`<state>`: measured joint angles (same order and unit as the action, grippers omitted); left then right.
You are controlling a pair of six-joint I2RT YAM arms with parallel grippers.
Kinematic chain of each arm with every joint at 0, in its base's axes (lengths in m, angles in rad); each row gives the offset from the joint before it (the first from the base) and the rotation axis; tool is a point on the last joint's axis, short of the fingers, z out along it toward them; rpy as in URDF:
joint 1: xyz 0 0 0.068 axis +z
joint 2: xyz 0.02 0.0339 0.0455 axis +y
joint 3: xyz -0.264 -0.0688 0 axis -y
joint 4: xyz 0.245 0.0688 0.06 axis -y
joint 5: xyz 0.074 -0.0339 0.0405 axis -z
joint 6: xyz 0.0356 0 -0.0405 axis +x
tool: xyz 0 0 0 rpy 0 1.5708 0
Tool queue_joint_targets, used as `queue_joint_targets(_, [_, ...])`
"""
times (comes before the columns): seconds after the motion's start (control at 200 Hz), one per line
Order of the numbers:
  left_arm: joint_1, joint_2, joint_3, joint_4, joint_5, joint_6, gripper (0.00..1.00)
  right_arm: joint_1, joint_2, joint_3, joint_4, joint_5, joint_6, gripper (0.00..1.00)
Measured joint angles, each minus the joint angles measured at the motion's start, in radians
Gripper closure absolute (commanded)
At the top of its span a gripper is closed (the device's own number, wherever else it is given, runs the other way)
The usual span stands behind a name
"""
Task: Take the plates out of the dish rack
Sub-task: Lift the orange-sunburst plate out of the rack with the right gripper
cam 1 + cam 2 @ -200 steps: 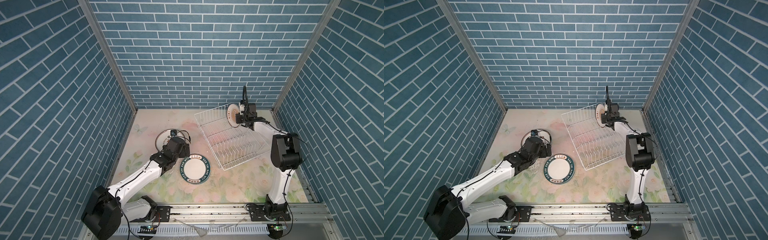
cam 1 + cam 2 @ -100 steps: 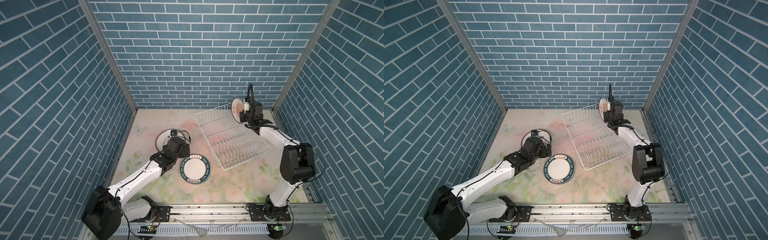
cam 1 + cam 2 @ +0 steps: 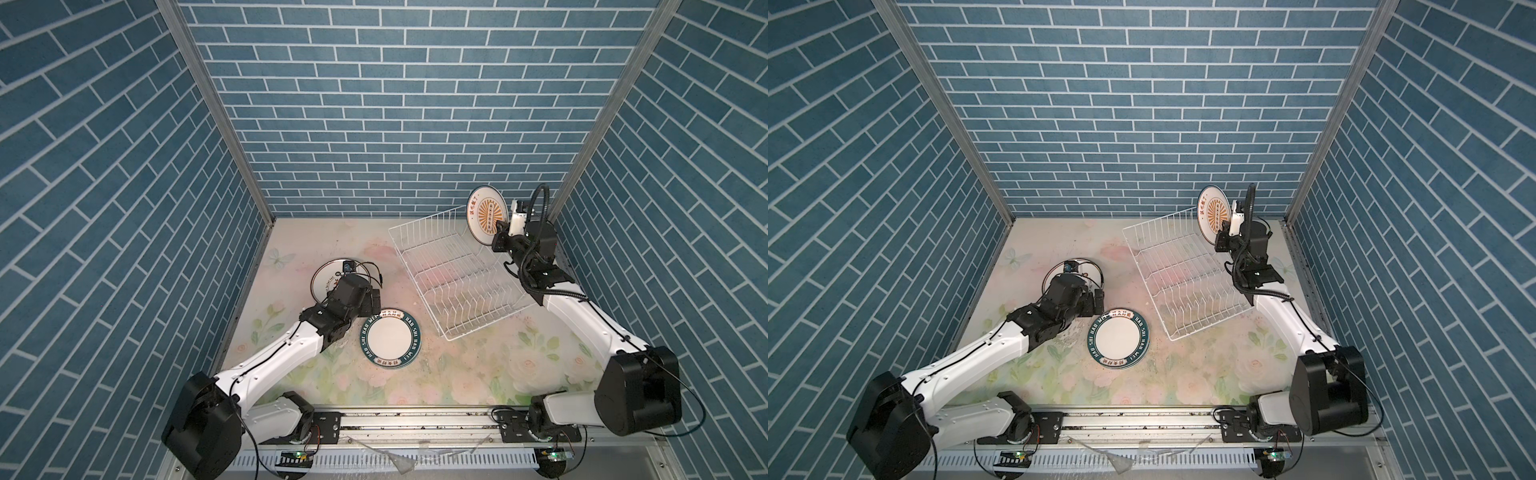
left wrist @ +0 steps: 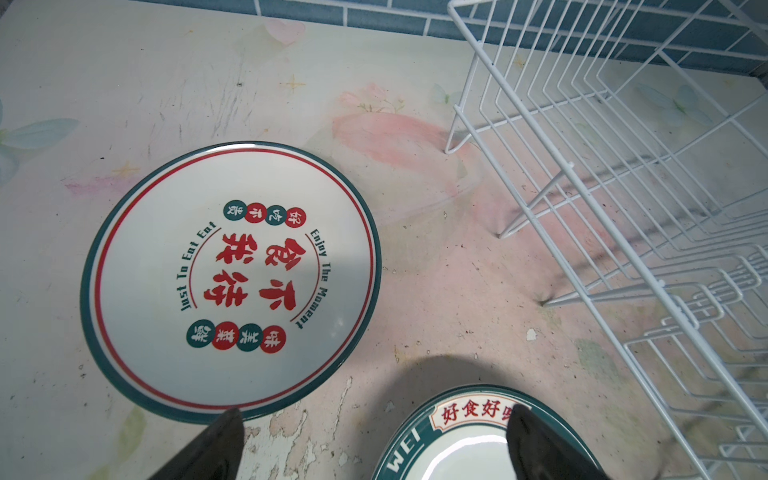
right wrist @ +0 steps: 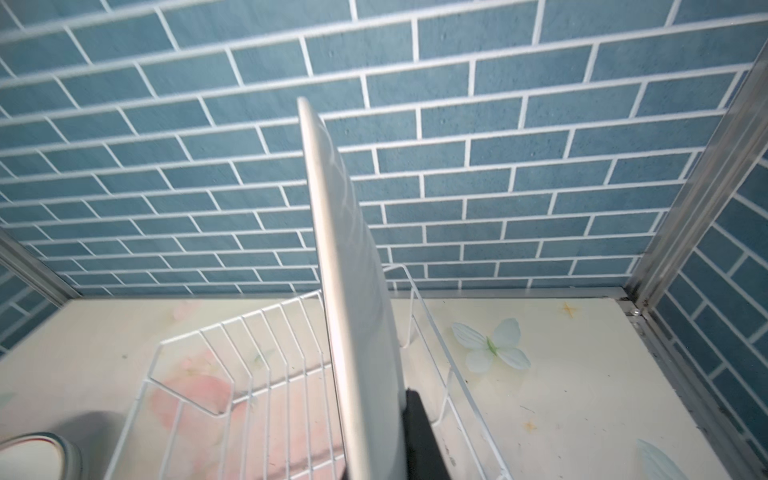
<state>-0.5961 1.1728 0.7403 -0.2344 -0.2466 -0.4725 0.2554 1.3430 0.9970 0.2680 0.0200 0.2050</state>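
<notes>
My right gripper (image 3: pixel 500 227) (image 3: pixel 1222 236) (image 5: pixel 380 453) is shut on the lower edge of an upright plate with an orange sunburst (image 3: pixel 486 214) (image 3: pixel 1214 212). In the right wrist view this plate (image 5: pixel 353 291) shows edge-on with a plain white back. It hangs above the far right corner of the white wire dish rack (image 3: pixel 457 286) (image 3: pixel 1183 282) (image 5: pixel 249 324), which holds no plates. My left gripper (image 3: pixel 374 301) (image 3: pixel 1098 301) (image 4: pixel 374 417) is open and low over the table, between a red-character plate (image 3: pixel 326 278) (image 4: pixel 230 282) and a green-rimmed plate (image 3: pixel 390 344) (image 3: pixel 1119 338) (image 4: pixel 478 440), both lying flat.
Blue brick walls close in three sides, with metal corner posts (image 3: pixel 569 199) near my right wrist. The rack (image 4: pixel 582 166) stands just right of my left gripper. A metal rail (image 3: pixel 415 419) runs along the front edge. The floral tabletop (image 3: pixel 478 374) lies bare at the front right.
My right gripper has lifted the sunburst plate up and to the right, out of the rack. The left arm and the two flat plates have not moved.
</notes>
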Motion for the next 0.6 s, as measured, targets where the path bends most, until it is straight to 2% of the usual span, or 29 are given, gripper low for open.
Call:
queue_joint_targets(0.165, [0.0,-0.026,-0.004,0.007,0.034,0.012,0.01,0.0,-0.108,-0.135,0.132,-0.067,0.126,1.0])
queue_joint_targets(0.365, [0.0,-0.067,-0.023,0.031,0.087,0.027,0.01,0.001,-0.158,-0.32,0.307,-0.145,0.271,1.0])
queue_joint_targets(0.6, [0.0,-0.051,-0.027,0.068,0.158,0.037,0.01,0.01,-0.149,-0.366,0.377,-0.243,0.446,1.0])
